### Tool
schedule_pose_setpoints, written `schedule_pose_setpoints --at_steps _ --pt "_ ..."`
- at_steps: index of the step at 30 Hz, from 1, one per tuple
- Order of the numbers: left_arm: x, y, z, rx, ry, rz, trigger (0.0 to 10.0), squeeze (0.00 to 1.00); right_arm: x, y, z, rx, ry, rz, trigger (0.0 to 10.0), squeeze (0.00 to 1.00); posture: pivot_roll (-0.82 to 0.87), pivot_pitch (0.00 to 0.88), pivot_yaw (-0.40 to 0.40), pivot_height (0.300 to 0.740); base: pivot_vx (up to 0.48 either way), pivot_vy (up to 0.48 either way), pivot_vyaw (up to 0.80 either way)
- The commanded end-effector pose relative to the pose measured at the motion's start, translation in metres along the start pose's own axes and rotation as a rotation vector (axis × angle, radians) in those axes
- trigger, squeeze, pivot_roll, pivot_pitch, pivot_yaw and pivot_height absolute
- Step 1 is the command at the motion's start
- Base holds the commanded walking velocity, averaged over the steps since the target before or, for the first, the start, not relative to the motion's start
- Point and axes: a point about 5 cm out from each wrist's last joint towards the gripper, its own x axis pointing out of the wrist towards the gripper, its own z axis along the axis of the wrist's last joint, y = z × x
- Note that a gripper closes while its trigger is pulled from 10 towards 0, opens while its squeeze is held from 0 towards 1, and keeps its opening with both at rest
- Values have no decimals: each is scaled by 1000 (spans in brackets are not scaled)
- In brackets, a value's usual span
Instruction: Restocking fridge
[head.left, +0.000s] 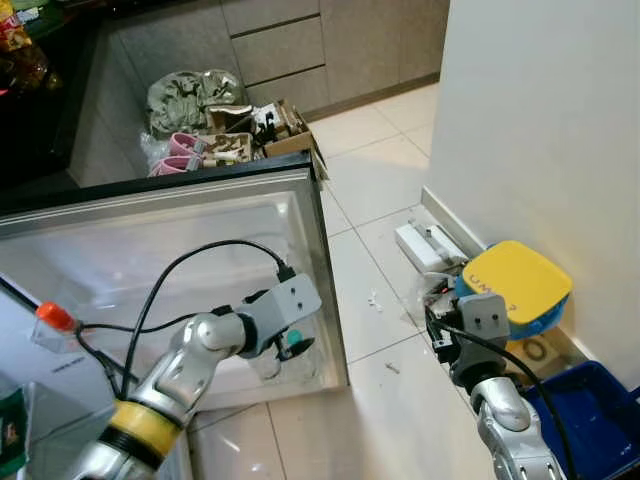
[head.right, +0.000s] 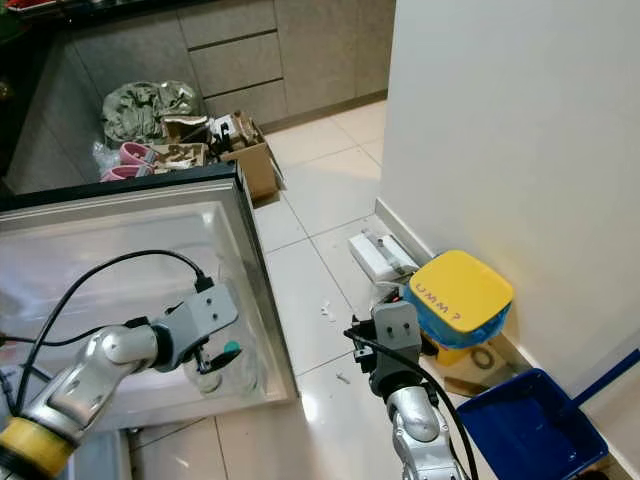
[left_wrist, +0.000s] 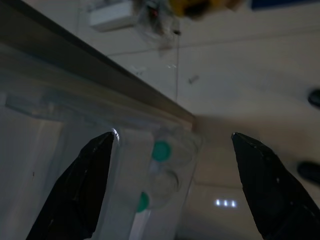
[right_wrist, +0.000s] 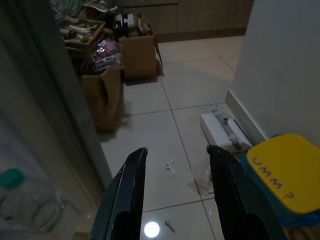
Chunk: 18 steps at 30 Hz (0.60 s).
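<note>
While your left gripper (left_wrist: 170, 185) hangs spread above the green-capped bottles (left_wrist: 161, 151) in the open fridge door (head.left: 200, 215) at left, your right gripper (right_wrist: 177, 192) hovers spread over the floor (right_wrist: 195, 80); near the yellow-lidded bin (head.left: 515, 280).

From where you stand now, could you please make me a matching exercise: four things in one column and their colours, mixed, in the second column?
Things:
1. bin lid
2. bottle cap beside the left arm
3. dustpan
4. caps on the bottles in the fridge door shelf

Colours:
A. blue
B. green
C. yellow
D. orange

Pairs: 1-C, 2-D, 3-A, 4-B
</note>
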Motion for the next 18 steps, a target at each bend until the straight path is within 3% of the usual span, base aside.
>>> schedule_pose_setpoints --at_steps 1,3,7,9,10,11,12,14,15,17,18 --pt "-19 1 -23 -23 80 -19 10000 0 -4 1 -7 12 21 -8 10000 0 -87 166 132 740 0 0 0" --pt "-24 2 -27 -23 94 -14 10000 0 -5 1 -7 13 22 -9 10000 0 -86 167 133 740 0 0 0" --pt "-59 10 -42 -45 149 29 10000 0 -6 3 -8 17 24 -8 10000 0 -82 173 136 740 0 0 0" --pt "-79 30 -28 -138 53 155 10000 0 -6 1 -9 18 28 -8 10000 0 -67 172 126 740 0 0 0" --pt "-79 30 -28 -138 53 155 10000 0 -6 1 -9 18 28 -8 10000 0 -67 172 126 740 0 0 0" --pt "-87 42 -12 -194 -54 218 10000 0 -6 1 -10 18 30 -4 10000 0 -60 171 121 740 0 0 0" --pt "-87 42 -12 -194 -54 218 10000 0 -6 1 -10 18 30 -4 10000 0 -60 171 121 740 0 0 0" --pt "-101 58 20 -313 -286 301 10000 0 -4 2 -9 14 30 9 10000 0 -56 167 116 740 0 0 0" --pt "-101 58 20 -313 -286 301 10000 0 -4 2 -9 14 30 9 10000 0 -56 167 116 740 0 0 0" --pt "-112 61 37 -360 -433 359 10000 0 -1 3 -7 12 22 13 10000 0 -59 166 116 740 0 0 0" --pt "-112 61 37 -360 -433 359 10000 0 -1 3 -7 12 22 13 10000 0 -59 166 116 740 0 0 0"
